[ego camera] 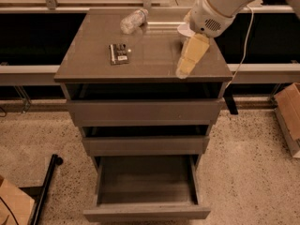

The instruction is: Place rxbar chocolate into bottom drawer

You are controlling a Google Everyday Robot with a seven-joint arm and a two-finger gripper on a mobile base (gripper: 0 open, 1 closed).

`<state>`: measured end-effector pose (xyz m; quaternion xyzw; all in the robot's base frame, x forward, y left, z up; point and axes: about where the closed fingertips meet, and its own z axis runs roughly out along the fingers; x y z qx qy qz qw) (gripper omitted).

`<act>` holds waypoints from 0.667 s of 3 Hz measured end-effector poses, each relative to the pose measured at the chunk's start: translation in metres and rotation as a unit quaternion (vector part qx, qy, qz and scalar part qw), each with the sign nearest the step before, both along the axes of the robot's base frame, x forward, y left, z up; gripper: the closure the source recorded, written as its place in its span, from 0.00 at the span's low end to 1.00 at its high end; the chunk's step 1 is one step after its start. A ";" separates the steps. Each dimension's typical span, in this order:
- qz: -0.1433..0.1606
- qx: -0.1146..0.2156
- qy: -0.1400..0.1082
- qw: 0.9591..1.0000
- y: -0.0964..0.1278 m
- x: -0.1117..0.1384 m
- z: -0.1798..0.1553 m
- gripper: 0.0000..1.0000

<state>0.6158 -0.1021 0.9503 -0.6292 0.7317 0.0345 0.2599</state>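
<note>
The rxbar chocolate (119, 53), a small flat dark bar with a white label, lies on the left half of the cabinet top (89, 60). My gripper (183, 71) hangs pale yellow from the white arm over the right front part of the top, well to the right of the bar and apart from it. It holds nothing that I can see. The bottom drawer (146, 213) is pulled out and open below, and its inside looks empty.
A clear plastic bottle (132, 20) lies on its side at the back of the top. A white bowl (183, 30) is mostly hidden behind my arm. The two upper drawers are slightly open. Cardboard boxes stand at the far right (288, 109) and lower left (14, 205).
</note>
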 end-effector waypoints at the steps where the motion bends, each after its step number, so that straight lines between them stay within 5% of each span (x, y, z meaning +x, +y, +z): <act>1: -0.034 0.049 0.001 0.998 0.023 0.054 -0.015 0.00; 2: -0.061 0.089 0.016 0.994 0.043 0.103 -0.036 0.00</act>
